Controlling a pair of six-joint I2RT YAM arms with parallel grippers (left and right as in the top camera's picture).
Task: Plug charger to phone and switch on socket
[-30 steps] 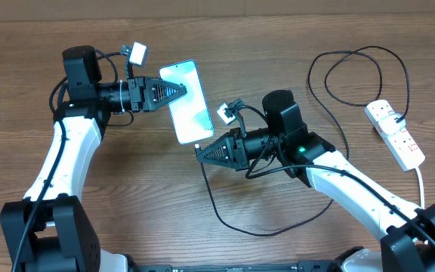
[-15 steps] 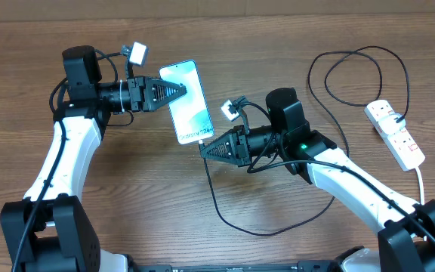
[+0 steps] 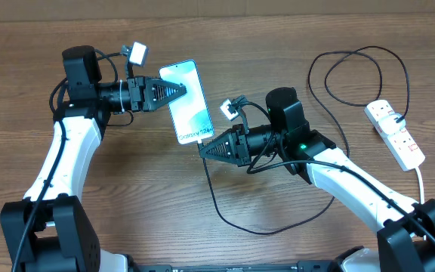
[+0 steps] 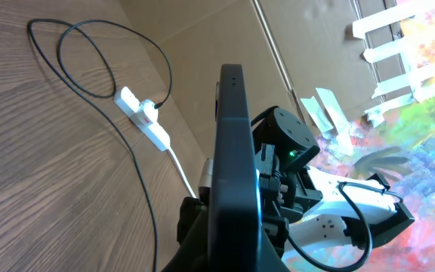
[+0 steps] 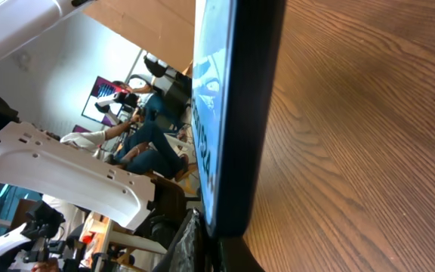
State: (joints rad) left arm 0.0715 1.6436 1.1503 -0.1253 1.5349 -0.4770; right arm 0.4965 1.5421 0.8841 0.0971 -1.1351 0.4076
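The phone, with a blue-teal screen and dark text at its near end, is held off the table by my left gripper, which is shut on its left edge. It shows edge-on in the left wrist view and in the right wrist view. My right gripper is shut on the charger's plug tip, right at the phone's near end; the tip itself is hidden. The black charger cable loops over the table to the white socket at the far right, which also shows in the left wrist view.
The socket's thick white cord runs off the front right. The cable makes a large loop at the back right. The wooden table lies below both arms.
My right gripper has barely moved, staying shut at the phone's near end. The dark text on the phone now shows. The left arm has held still.
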